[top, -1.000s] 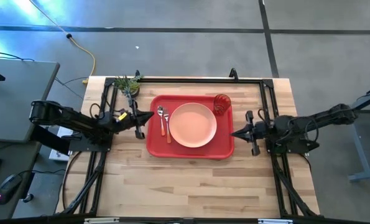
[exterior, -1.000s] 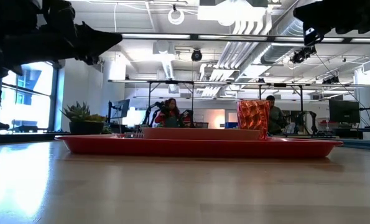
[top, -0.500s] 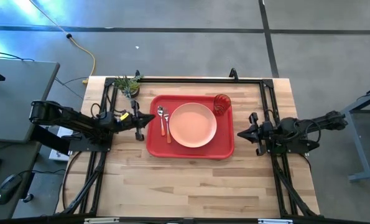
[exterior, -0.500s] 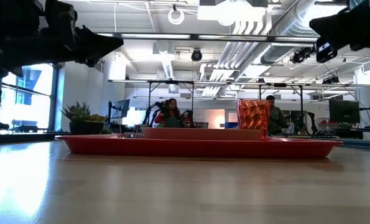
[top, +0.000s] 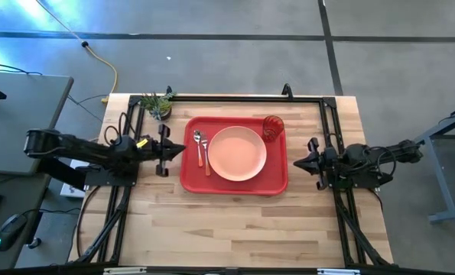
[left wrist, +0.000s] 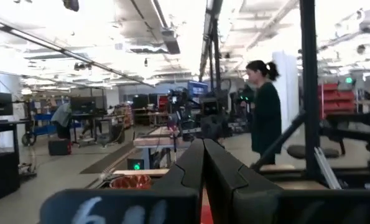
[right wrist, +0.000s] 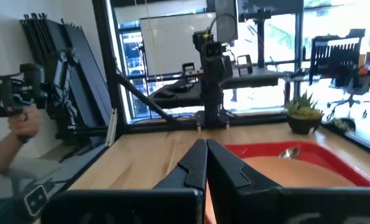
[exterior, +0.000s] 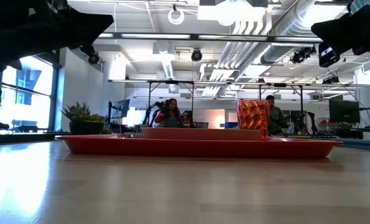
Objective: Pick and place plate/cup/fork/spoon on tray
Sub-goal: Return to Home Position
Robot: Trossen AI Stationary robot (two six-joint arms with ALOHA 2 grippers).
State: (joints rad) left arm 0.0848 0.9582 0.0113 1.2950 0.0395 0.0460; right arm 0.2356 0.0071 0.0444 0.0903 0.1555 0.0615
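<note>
The left gripper (top: 180, 147) hangs just off the left edge of the large flat red plastic tray (top: 190, 177), its two dark fingers (left wrist: 204, 163) pressed together with nothing between them. The right gripper (top: 295, 163) sits just beside the tray's right edge, pointing at it, and in its own wrist view its fingers (right wrist: 203, 163) also meet tip to tip, clenched on nothing. Neither touches the tray or anything on it.

Everything the task names appears to be on the tray. The round peach-pink plate (top: 236, 153) fills the middle and lies flat. The small ribbed orange-red translucent cup (top: 272, 127) stands upright in the far right corner, just beside the plate's rim; the low view shows it rising above the plate (exterior: 200, 132). The silver-bowled spoon (top: 197, 139) and the orange-handled fork (top: 205, 155) lie side by side in the strip left of the plate, handles toward the near edge; whether they touch each other is too fine to tell. That layout reads as a place setting: plate central, cutlery to one side, cup at a corner where it clears the plate.

With both grippers empty and standing clear on opposite sides, the placing looks finished, and the arms seem parked out of the way. A small green potted plant (top: 157, 103) stands on the wooden table (top: 227, 225) beyond the tray's far left corner, apart from it.
</note>
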